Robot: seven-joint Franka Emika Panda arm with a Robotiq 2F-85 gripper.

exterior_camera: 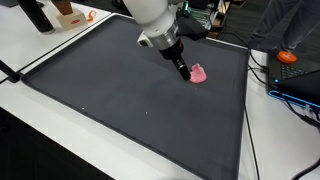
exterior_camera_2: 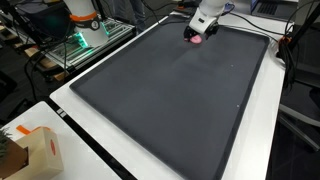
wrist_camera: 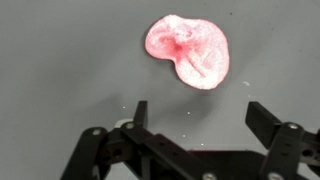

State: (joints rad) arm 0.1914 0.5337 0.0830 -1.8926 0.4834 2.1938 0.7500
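We see pink lump (wrist_camera: 190,52) on dark mat (exterior_camera: 120,95), near 1 edge, just ahead of gripper (wrist_camera: 200,113). Jaws wide open, holding nothing, 2 fingers (wrist_camera: 140,112) clear of lump. We judge lump light, soft, crumpled, easily squashed, not fragile. Best hold: across middle, fingers straddling both sides, gentle squeeze.
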